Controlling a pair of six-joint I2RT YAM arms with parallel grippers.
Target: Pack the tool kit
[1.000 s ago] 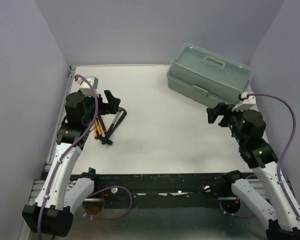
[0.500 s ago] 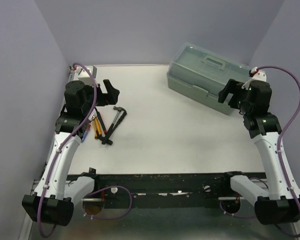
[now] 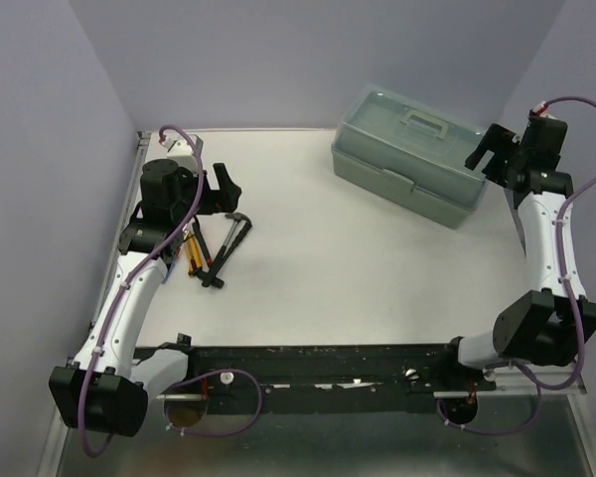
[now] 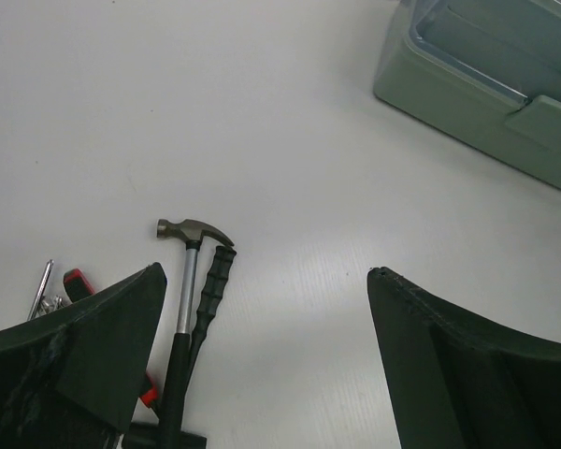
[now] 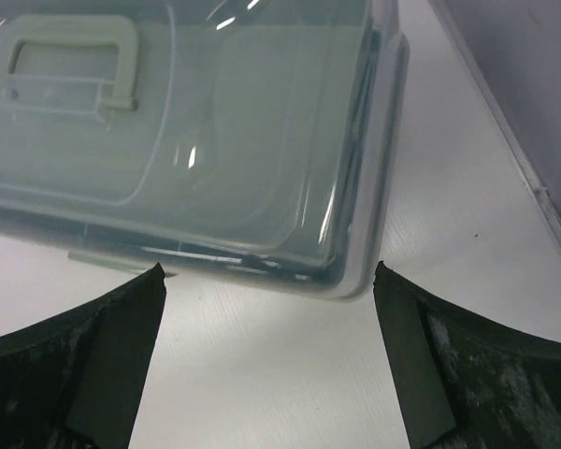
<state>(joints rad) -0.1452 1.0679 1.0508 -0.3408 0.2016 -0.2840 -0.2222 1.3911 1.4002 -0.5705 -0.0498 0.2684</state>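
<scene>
Beneath your right gripper (image 5: 268, 271), spread and empty, sits the tool kit (image 5: 215, 140); your left gripper (image 4: 266, 269), likewise spread, overlooks the hammer (image 4: 185, 281).

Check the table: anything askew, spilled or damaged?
Nothing looks damaged or spilled. The tool kit sits skewed to the edges of the table, lid down. The hand tools lie in a loose, overlapping heap at the left, hammer among them, all outside the kit.
</scene>
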